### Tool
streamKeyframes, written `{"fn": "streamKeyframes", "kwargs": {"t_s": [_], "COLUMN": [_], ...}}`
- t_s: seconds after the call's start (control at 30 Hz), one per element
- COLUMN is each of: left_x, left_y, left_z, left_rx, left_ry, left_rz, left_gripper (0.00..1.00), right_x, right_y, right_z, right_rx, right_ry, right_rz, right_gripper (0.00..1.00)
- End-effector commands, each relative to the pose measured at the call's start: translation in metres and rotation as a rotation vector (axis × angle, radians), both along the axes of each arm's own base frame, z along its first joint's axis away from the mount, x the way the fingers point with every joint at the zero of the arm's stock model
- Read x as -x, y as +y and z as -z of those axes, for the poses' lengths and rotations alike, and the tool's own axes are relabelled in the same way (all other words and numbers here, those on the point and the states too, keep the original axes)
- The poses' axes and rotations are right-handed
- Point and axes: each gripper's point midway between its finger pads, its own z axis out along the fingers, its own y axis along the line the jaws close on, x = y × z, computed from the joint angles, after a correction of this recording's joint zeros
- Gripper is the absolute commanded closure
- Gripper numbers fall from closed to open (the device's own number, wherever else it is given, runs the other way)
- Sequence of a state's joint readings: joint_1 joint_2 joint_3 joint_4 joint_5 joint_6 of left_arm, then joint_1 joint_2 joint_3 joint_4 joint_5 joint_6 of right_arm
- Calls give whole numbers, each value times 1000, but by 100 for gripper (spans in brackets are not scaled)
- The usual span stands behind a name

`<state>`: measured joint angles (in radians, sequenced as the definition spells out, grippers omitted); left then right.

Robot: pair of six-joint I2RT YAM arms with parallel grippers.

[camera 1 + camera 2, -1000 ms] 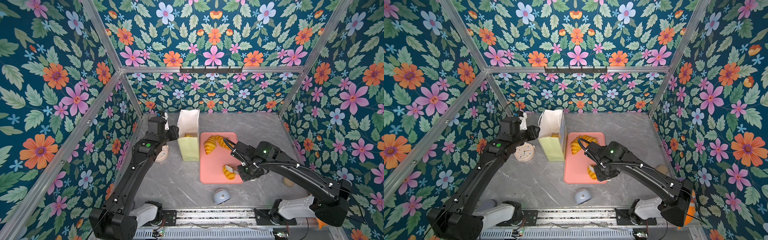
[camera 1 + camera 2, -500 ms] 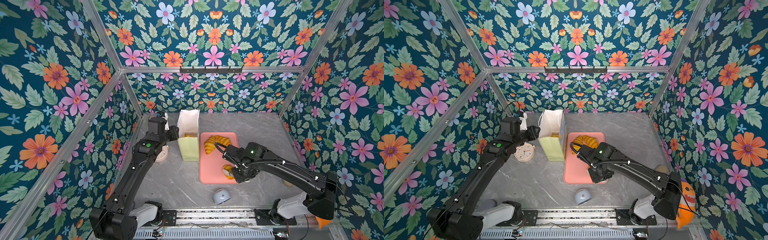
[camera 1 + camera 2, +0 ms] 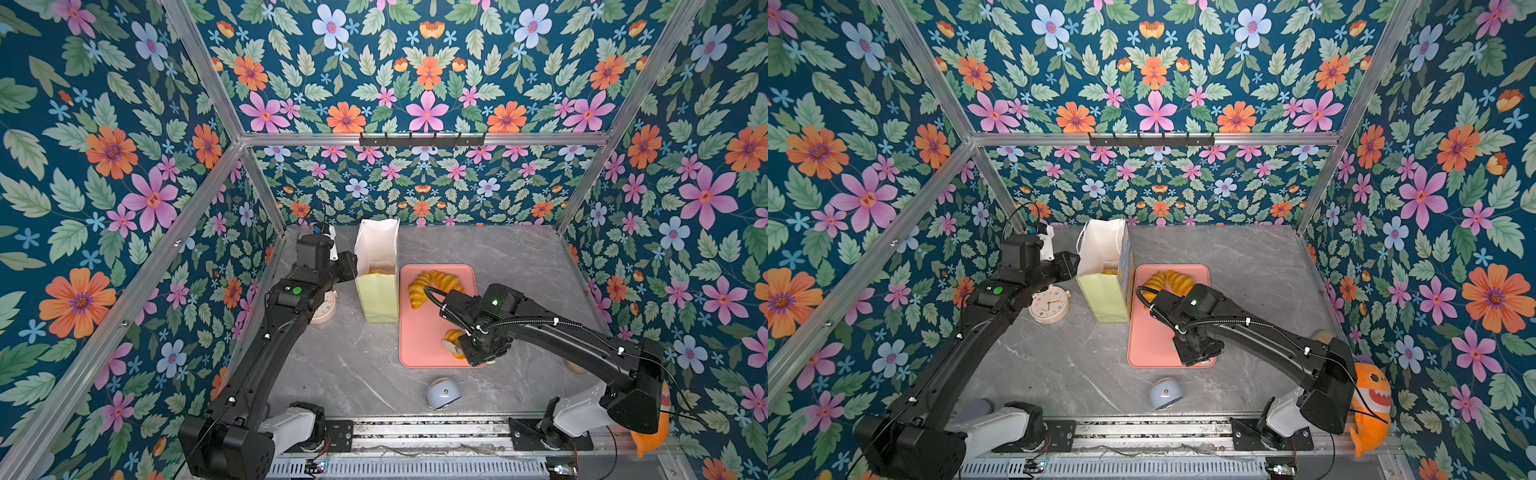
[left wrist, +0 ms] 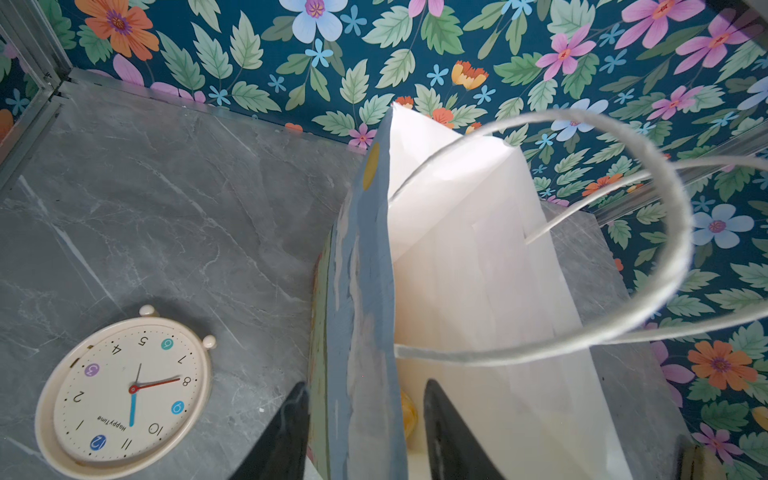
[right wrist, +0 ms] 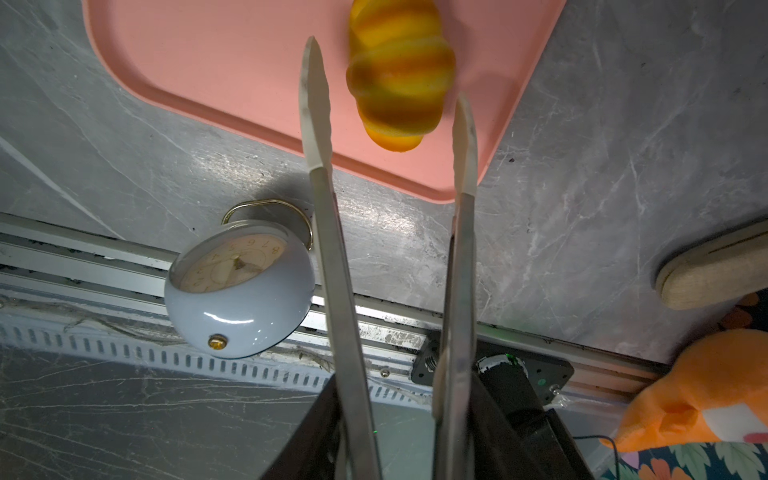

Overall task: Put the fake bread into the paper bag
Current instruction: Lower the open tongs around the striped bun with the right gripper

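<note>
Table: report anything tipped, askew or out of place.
Blue clock seems tipped over near the front edge of the table, handle against it. Cream clock lies flat, face up, beside the bag. Orange plush sits off the right edge.

Glossy croissant, matt pink tray, marbled tabletop, paper bag, brushed metal tongs

Teal floral walls, aluminium frame, grey marble floor, hook rail.

the paper bag stands just left of the tray bearing croissants.
</note>
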<state>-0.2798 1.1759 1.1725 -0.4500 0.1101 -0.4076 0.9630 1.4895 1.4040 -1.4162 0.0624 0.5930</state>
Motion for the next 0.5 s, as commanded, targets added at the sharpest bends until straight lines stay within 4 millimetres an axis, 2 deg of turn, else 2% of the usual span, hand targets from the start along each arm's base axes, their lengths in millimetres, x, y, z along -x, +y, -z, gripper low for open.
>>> {"fn": "streamKeyframes", "kwargs": {"t_s": [0.0, 0.47], "left_x": [-1, -1], "left_y": [0, -1], "left_z": [-3, 2], "left_rx": [-6, -6], "left_ry": [-15, -9], "left_rz": [4, 10], "left_gripper": [54, 54], "right_x": [-1, -4], "right_y": [-3, 2], "right_z": [0, 10], "right_rx": [19, 37], "right_ry": [-5, 5], "right_rz": [-5, -6], "right_gripper": [56, 56]}}
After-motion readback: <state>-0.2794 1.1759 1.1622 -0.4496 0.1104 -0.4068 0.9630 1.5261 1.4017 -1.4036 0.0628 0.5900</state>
